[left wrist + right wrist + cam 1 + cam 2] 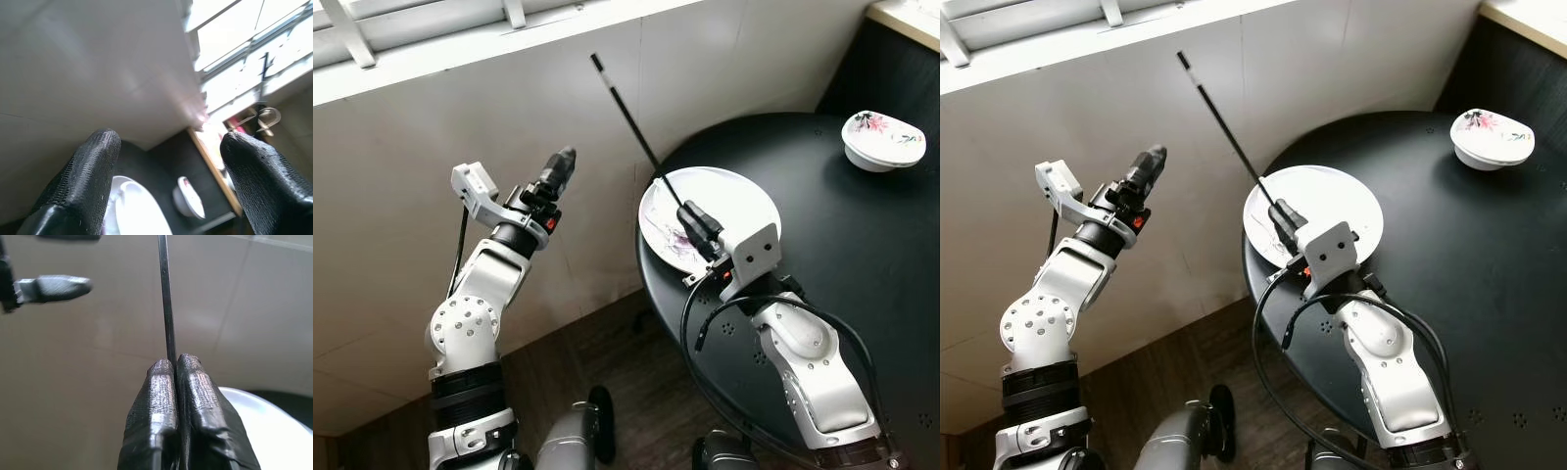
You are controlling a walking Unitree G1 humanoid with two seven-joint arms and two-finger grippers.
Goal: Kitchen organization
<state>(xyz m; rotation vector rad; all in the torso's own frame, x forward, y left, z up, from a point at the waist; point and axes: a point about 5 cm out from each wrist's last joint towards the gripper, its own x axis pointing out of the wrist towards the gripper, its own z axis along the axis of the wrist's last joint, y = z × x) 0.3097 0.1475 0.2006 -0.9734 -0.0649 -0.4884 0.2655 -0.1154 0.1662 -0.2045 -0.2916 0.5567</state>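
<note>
Chopstick (625, 110) pinched in closed right gripper (690, 214) above plate (741, 199); left gripper (563, 162) gapes empty.

Silver arms, black cables, textured black claw (178, 364) fingers.

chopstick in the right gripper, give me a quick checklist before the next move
1. Grip on chopstick: right gripper is shut on its lower end. ok
2. Number held: one thin black stick shows between the fingers; whether a second lies behind it, cannot tell.
3. Chopstick's free end: points up toward the wall, touching nothing. ok
4. Left gripper: open, holding nothing, raised beside the wall, apart from the chopstick. ok
5. White plate: lies at the round black table's edge under the right gripper; overhang cannot tell.
6. Flowered bowl: stands at the table's far side, apart from both arms. ok
</note>
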